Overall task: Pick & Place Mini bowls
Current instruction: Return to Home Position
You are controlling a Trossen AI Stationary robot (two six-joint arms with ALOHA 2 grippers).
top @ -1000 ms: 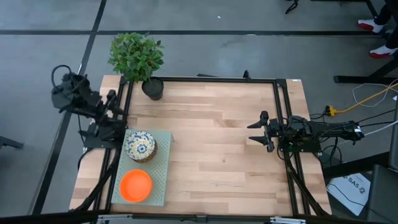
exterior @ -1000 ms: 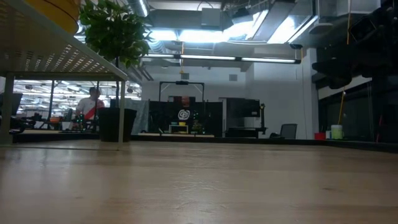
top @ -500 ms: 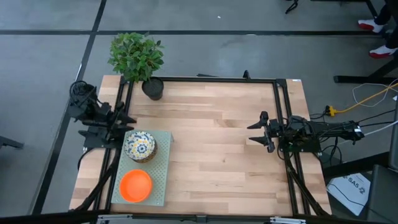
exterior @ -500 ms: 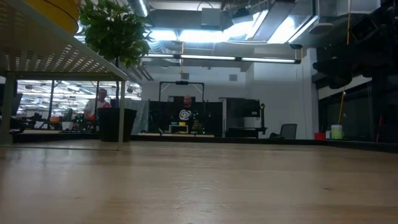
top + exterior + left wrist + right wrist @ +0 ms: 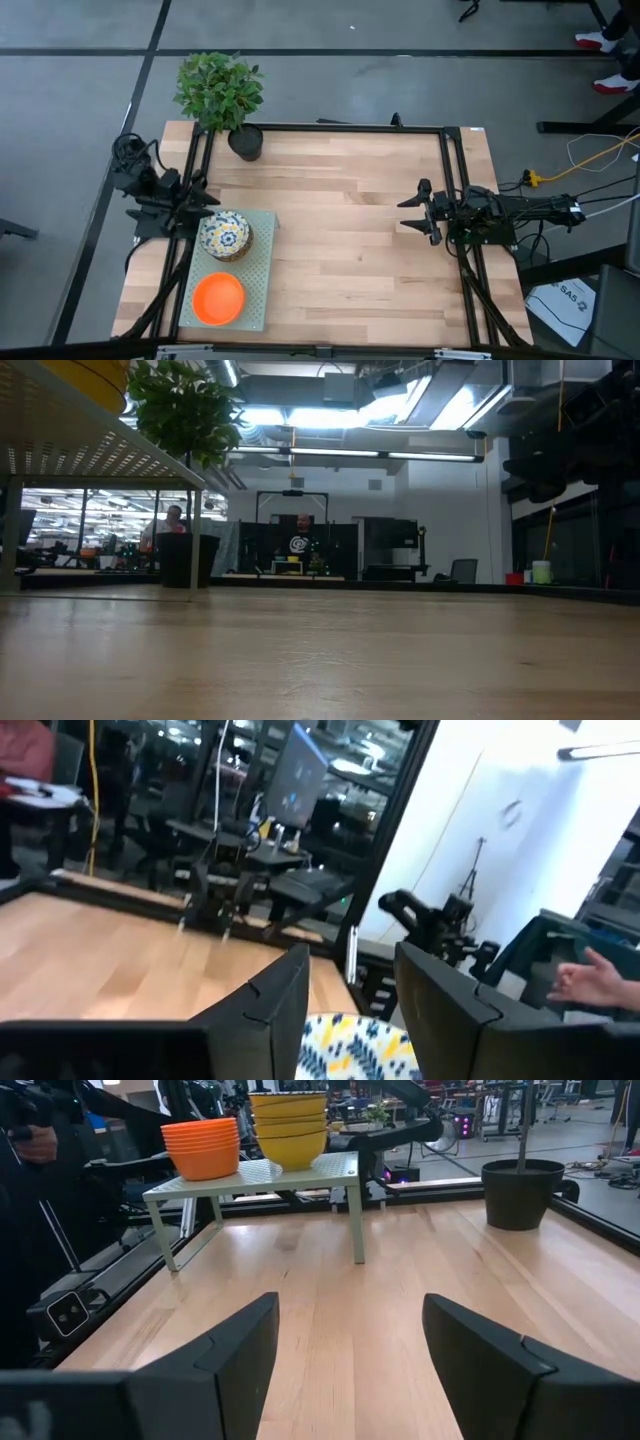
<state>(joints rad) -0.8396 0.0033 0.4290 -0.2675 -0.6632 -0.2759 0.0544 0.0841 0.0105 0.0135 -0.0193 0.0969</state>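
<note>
The patterned bowls (image 5: 225, 236) sit in one stack on the pale green shelf (image 5: 262, 262), on the half toward the pot (image 5: 245, 142). The orange bowls (image 5: 218, 298) sit in another stack on the other half. The shelf stands along the left edge of the table (image 5: 340, 250), raised on thin legs, with open space under it in the low view.

The left gripper (image 5: 203, 199) hangs at the left rail, just beside the patterned stack, jaws apart. In its wrist view the top bowl's blue and yellow shows between the two fingers (image 5: 275, 1005). I cannot tell whether they touch the rim. The right gripper (image 5: 412, 212) waits just inside the right rails, jaws wide apart, pointing across the table.

Between shelf and right gripper the wood is bare, from the near edge to the far one. A black frame (image 5: 340, 128) runs along the left, far and right edges. The pot, with its plant (image 5: 218, 88), stands in the far left corner, well apart from both grippers. A person's hand (image 5: 590, 982) shows beyond the table in the left wrist view.

A white sheet (image 5: 572, 300) on the floor off the near right corner bears letters that look like "SAS". Nothing else is legible.
</note>
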